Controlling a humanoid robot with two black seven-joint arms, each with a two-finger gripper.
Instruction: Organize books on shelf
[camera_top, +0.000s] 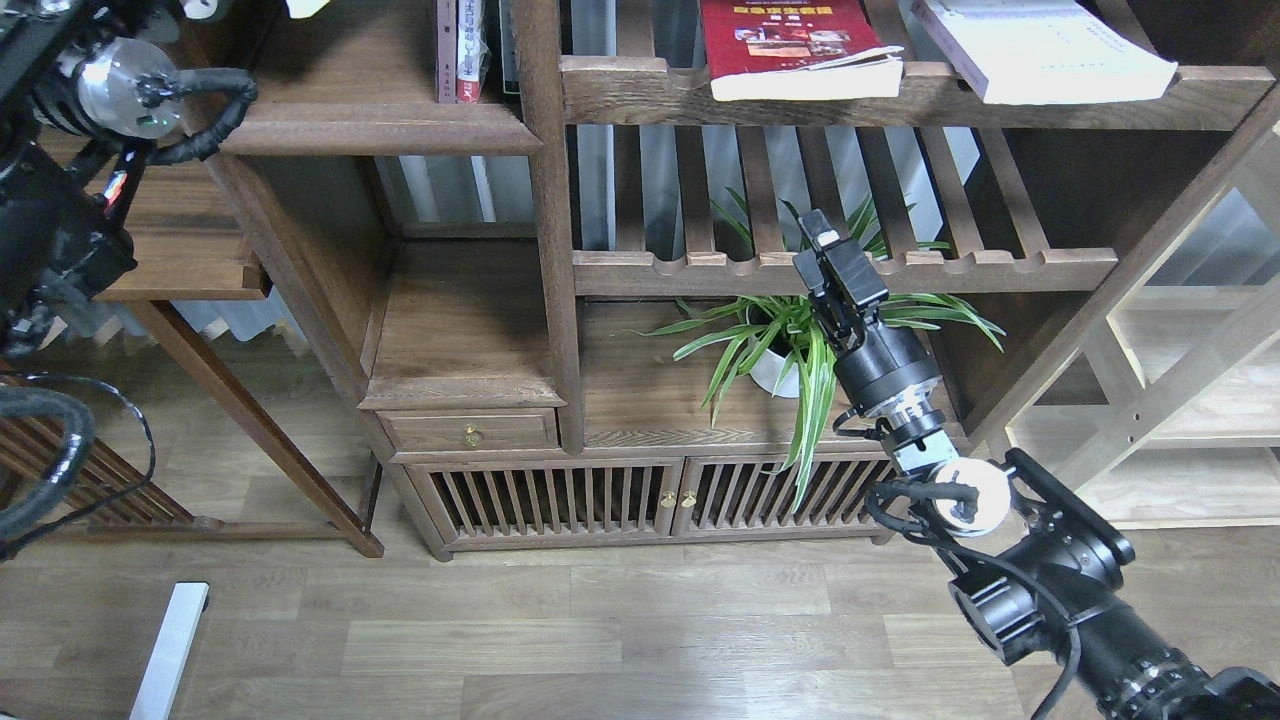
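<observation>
In the head view, a walnut-coloured wooden bookcase (545, 250) fills the upper half of the picture, standing on a pale wood-plank floor (600, 640). At the top left of the bookcase, a solid dark-brown plank shelf (380, 125) with a rounded moulded front edge carries slim maroon- and red-spined volumes (460, 50), standing upright at its right end against the vertical post.

To the right of that post, an upper slatted rack with a scalloped front rail (640, 95) holds two books lying flat. The red paperback with photos on its cover (795, 45) rests near the rack's middle, its lower edge overhanging the front rail. The thick white-lavender paperback (1040, 45) lies towards the rack's right end, turned at an angle, also jutting over the rail. A yellow-green book cannot be made out.

The right gripper (825, 245) is raised in front of the lower slatted rack (700, 270), well below the red paperback and touching nothing; it is seen nearly end-on, and the spread of its fingers cannot be told. Behind it a green spider plant in a white pot (775, 345) stands on the bookcase's lower board.

The left arm (60, 200) enters at the left edge; its gripper is out of view.
</observation>
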